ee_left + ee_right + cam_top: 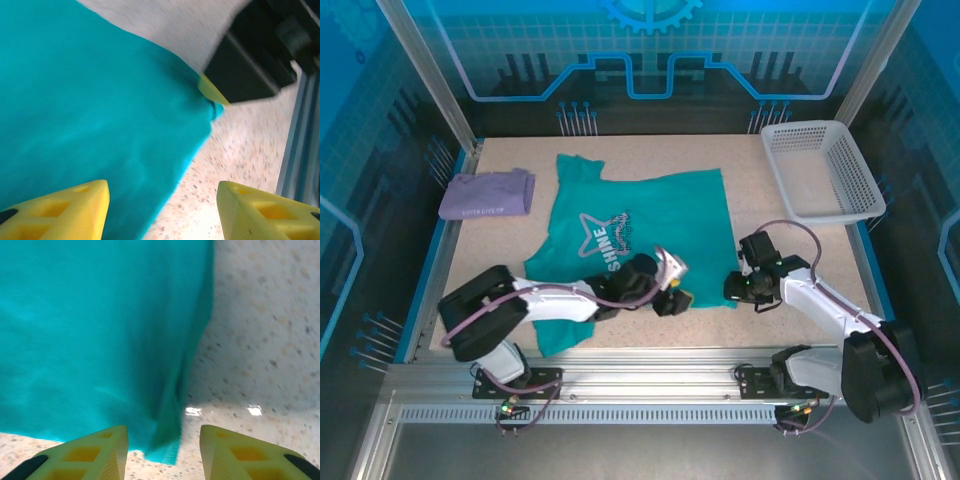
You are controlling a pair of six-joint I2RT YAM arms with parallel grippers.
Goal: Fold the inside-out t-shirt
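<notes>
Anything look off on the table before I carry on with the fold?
The teal t-shirt lies skewed on the table, not square to its edges. One flap runs under the left arm toward the front edge, and the near-right corner is rucked into a ridge. The lavender folded garment and white basket look tidy.

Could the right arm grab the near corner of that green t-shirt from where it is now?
Probably yes: the right gripper is closing just above the t-shirt, one finger either side of its corner, and nothing lies in between.
</notes>
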